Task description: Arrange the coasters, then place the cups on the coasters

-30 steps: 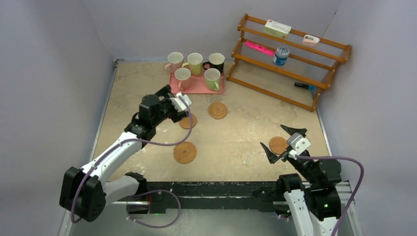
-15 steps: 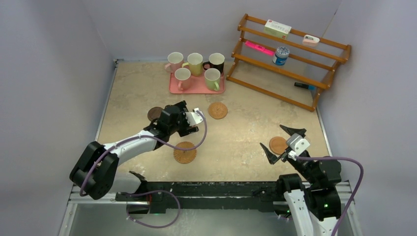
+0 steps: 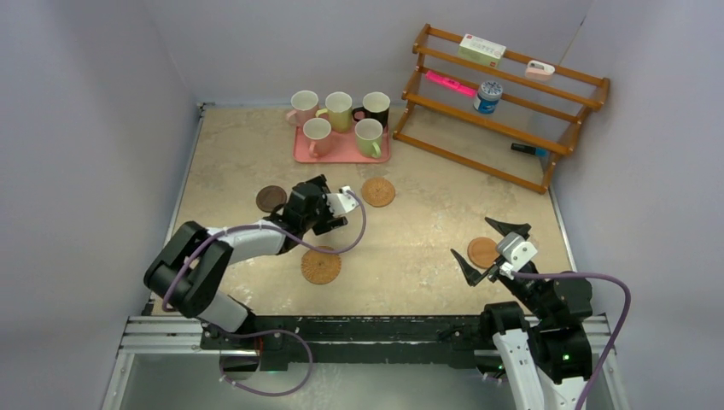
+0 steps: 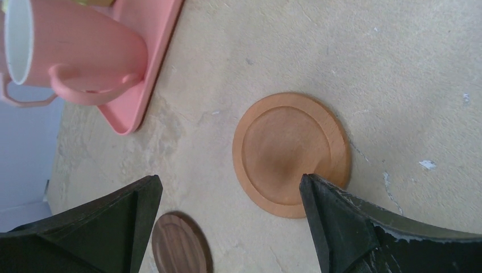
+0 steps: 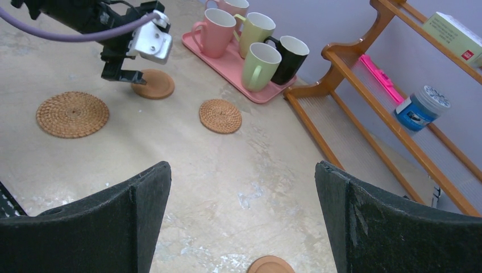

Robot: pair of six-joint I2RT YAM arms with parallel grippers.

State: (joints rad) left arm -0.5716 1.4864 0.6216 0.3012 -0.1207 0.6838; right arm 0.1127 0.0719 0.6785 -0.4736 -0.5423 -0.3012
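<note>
Top, left-wrist and right-wrist views of a table (image 3: 410,231) with five coasters and five cups. The left gripper (image 4: 228,181) stands fully open and holds nothing. Its two dark fingers point down at a smooth tan coaster (image 4: 287,151) that lies flat on the table. In the wrist view this coaster sits in the gap between the fingers, off-centre, with one fingertip overlapping its rim; whether that tip touches it cannot be told. A dark brown coaster (image 3: 271,198) lies just beyond the other finger, apart from it. A large woven coaster (image 3: 321,265) lies nearer the arm bases. A smaller woven coaster (image 3: 377,191) lies farther back, near the pink tray (image 3: 343,147). The right gripper (image 3: 471,236) is likewise spread wide and empty. It hangs above a second smooth tan coaster (image 3: 482,252), which shows between and below its fingers and is not gripped. The cups are grouped at the tray on the far side of the table, well apart from both grippers: two pink (image 3: 317,132), one pale yellow (image 3: 338,107), one light green (image 3: 369,135) and one black (image 3: 376,107). None of them stands on a coaster.
</note>
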